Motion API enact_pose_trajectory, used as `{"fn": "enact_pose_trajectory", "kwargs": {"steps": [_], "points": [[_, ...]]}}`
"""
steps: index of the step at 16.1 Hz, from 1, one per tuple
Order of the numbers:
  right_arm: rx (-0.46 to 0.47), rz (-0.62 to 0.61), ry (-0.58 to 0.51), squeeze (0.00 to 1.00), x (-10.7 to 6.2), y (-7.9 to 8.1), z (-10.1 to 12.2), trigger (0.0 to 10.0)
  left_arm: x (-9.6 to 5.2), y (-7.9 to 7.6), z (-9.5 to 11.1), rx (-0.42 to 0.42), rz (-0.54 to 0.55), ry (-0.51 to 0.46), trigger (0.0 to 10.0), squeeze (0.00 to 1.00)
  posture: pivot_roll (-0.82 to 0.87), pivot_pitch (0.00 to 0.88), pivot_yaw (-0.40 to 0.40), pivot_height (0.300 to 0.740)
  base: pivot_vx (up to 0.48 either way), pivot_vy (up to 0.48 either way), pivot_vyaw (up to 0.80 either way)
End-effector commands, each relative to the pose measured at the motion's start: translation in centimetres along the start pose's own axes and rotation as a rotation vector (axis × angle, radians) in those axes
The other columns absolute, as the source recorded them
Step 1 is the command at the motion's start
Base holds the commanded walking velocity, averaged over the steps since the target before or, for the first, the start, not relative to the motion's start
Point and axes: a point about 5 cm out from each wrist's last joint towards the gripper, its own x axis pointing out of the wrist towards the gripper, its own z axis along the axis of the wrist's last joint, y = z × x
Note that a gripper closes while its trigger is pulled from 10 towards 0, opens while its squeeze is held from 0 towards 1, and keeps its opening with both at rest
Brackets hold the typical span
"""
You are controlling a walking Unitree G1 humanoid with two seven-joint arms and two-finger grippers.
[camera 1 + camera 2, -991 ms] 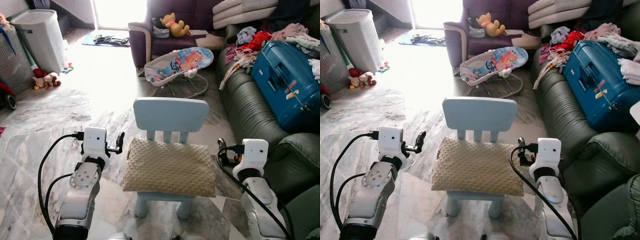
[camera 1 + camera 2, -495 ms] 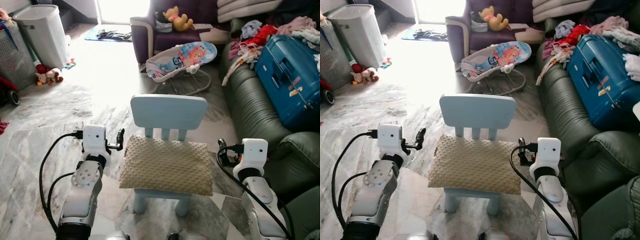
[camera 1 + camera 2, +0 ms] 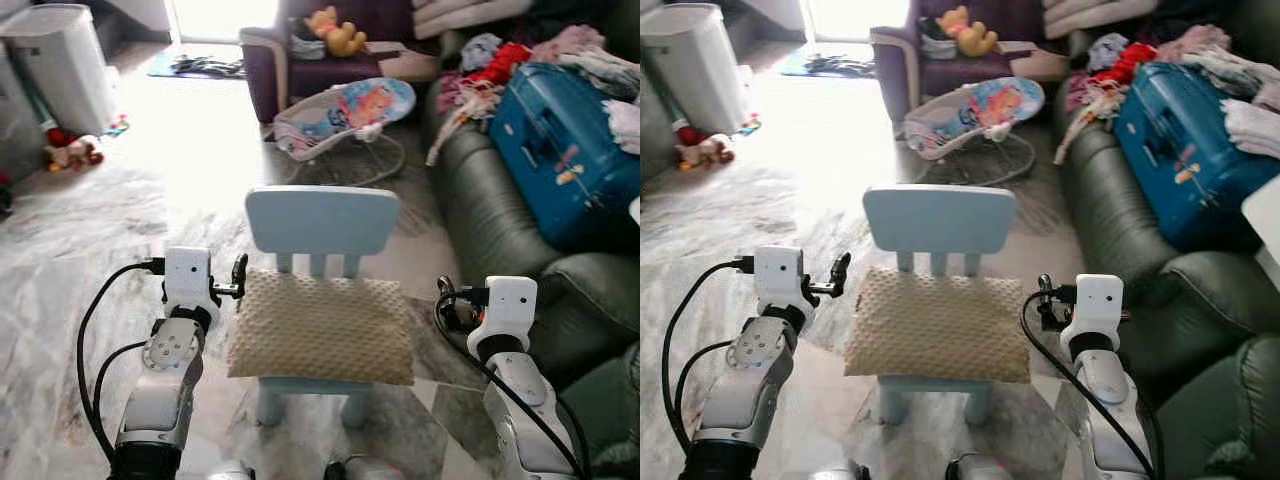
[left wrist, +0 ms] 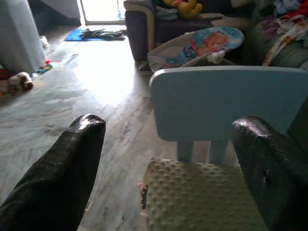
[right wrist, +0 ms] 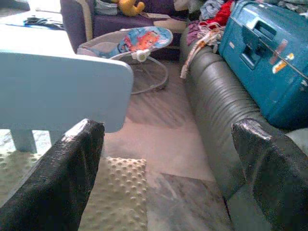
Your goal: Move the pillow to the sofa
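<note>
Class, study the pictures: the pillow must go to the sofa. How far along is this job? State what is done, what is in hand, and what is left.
Done: the robot stands at the small blue chair, arms raised on either side. In hand: the left tool and right tool are open beside the pillow, not gripping it. Left: the pillow lies on the chair seat, so grasping, lifting and carrying it to the green sofa all remain.

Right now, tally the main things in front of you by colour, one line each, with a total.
Blue: 2, the chair and the suitcase
Beige: 1, the pillow on the chair seat
Green: 1, the sofa
Black-fingered: 2, the left gripper and right gripper, flanking the pillow
Total: 6
</note>
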Motion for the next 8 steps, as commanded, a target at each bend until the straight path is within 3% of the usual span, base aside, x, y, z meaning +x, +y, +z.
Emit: {"fn": "enact_pose_trajectory", "kwargs": {"steps": [1,8], "points": [[0.000,0.000,0.004,0.00,0.01,0.00,0.09,10.0,0.01,0.15,-0.13,0.007,0.008,0.011,10.0,0.00,-0.04,0.000,-0.026,0.740,0.000,0.000,0.00],[0.001,0.007,0.008,0.00,-0.16,0.15,0.02,10.0,0.00,0.24,-0.38,0.008,0.018,0.025,10.0,0.00,-0.04,0.000,-0.027,0.740,0.000,-0.264,0.00]]}}
